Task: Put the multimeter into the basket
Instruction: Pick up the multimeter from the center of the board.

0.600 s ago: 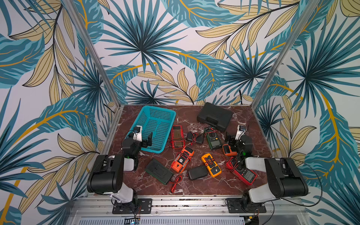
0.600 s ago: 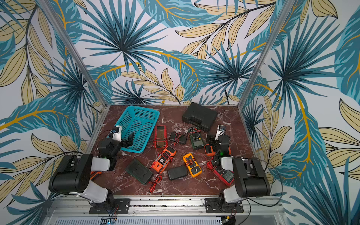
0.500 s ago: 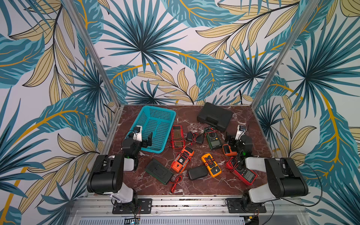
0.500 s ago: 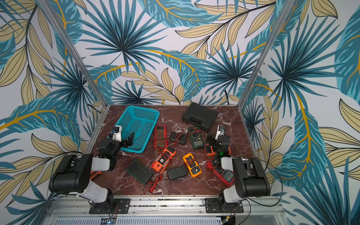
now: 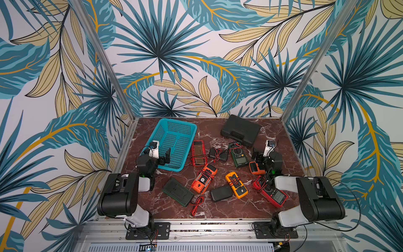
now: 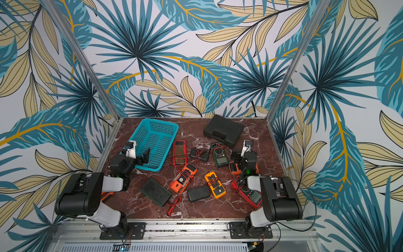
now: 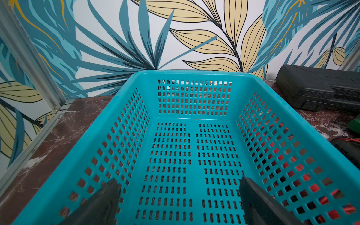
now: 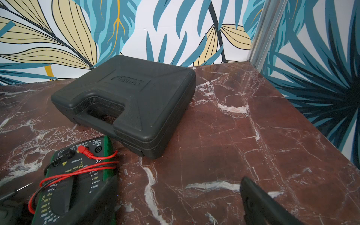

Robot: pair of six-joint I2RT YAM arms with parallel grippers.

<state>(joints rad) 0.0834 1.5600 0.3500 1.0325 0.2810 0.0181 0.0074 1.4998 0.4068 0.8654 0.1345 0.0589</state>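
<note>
The task had not got past its opening step: the teal perforated plastic basket point(image 5: 177, 144), at about 10 o'clock on the red-brown marble tabletop point(image 5: 218, 209), lay empty, and no meter was in either grip. The left fingers point(image 7: 103, 202) stood spread wide with nothing between them, poised over the basket's 6 o'clock rim. The right fingers point(image 8: 259, 200) were likewise parted and empty, at about 3 o'clock on the tabletop.

Several meters lay scattered across the middle. The dark green rectangular multimeter point(image 5: 238, 155) was probably the one to take, being just at 9 o'clock of the right fingers. It lay flat and face up at about 2 o'clock from the centre, its far end just beside the black hard-shell plastic case point(image 5: 241, 131); whether they touched I could not tell. It had a black dial, and red and black leads point(image 8: 74, 171) were wound round its body, with a red plug seated in one socket.

The next move would call for swinging the right fingers over its narrow sides, closing across the body, and keeping the loose leads from snagging nearby meters.
</note>
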